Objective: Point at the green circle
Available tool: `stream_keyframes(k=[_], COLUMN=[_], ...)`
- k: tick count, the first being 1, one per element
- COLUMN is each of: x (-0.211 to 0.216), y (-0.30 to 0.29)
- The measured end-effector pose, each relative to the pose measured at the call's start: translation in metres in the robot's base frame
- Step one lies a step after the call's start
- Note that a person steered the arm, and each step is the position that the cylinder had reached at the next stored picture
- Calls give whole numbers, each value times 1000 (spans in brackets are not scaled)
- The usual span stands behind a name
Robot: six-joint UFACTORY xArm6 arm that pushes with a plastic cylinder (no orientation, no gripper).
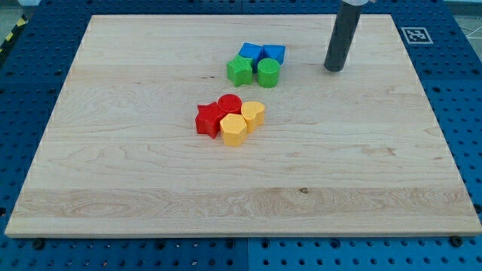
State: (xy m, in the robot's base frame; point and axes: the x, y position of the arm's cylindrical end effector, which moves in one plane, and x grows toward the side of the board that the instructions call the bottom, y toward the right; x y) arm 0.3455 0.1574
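Hovering near the view's top right of the wooden worktop [113, 173], the tool is only a straight dark rod with nothing that opens or closes, so it clamps on nothing, and its lower end, my tip [334, 68], stands on bare wood touching no block.

The green circle [268, 72] lies to the view's left of my tip, near but clearly apart, at almost the same height in the view. It sits in a tight cluster: a green block with a lobed, star-like outline [239, 71] touches it on the side farther from my tip, and two blue blocks, one [250, 52] and the other [274, 53], sit just behind the green pair, toward the view's top. Farther off, toward the view's bottom left, is a second cluster: a red star-like block [207, 119], a red circle [230, 105], a yellow hexagon [233, 129] and another yellow block [253, 113], its shape unclear.

The main risk, as I judge it, is overshoot. A straight slide leftward that does not stop short would strike the green circle, push it into its green neighbour, and disturb the blue blocks too. A path drifting toward the view's top would instead meet the nearer blue block first and leave the pointing ambiguous. Stopping just beside the circle's near side should avoid both.
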Motion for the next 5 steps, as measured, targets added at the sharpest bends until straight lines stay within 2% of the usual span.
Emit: stream_keyframes(k=[2,5], x=[1,6], y=[-67,-71])
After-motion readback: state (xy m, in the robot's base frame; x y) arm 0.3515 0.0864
